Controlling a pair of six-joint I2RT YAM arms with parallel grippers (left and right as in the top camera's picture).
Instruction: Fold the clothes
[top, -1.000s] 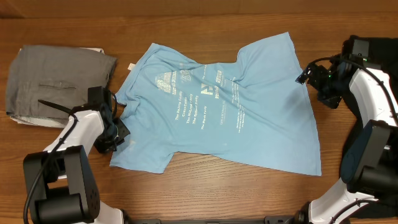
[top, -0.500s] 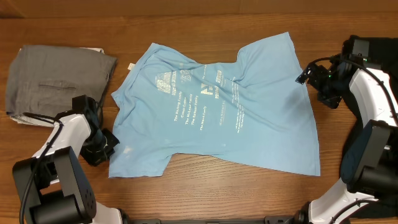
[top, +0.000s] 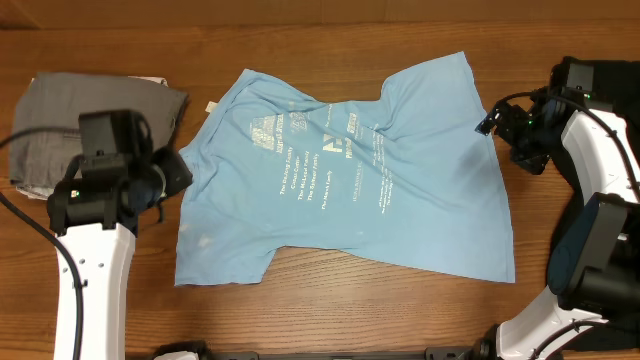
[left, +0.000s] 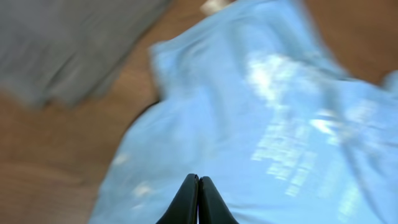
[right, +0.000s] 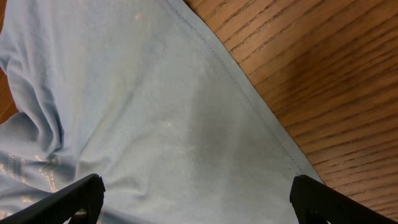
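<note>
The light blue T-shirt lies spread on the wooden table, white lettering up, with wrinkles near the collar end. It covers much of the left wrist view and the right wrist view. My left gripper is shut and empty, raised above the shirt's left edge; the blurred left wrist view shows its closed fingertips. My right gripper is open at the shirt's right edge, its fingers wide apart above the fabric in the right wrist view.
A folded grey garment lies at the table's back left, also visible in the left wrist view. Bare wood shows along the front edge. The right arm's base stands at the right side.
My left arm has lifted from table level by the shirt's lower left edge and moved back and up. The shirt's left hem shifted slightly. The right arm has not moved.
</note>
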